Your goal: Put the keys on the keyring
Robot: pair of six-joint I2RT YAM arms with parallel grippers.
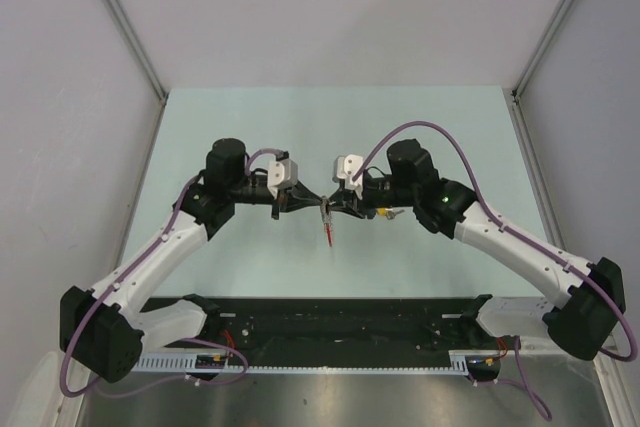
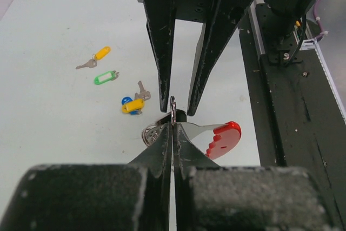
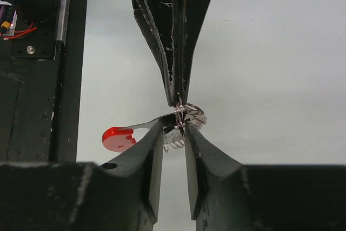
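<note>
Left wrist and top external views show spare keys (image 2: 106,77); left claw (image 2: 173,129) pinches the keyring (image 2: 223,138), right claw (image 3: 174,131) seemingly parted.

Pale green tabletop (image 1: 250,267) enclosed by plain white panels (image 1: 330,7) on three sides. Panel joints marked by grey metal struts (image 1: 122,17). Even diffuse light, soft shadows cast on tabletop.

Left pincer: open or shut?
Shut: in the left wrist view, the left pincer shows no gap between its fingers, which pinch the keyring.
</note>
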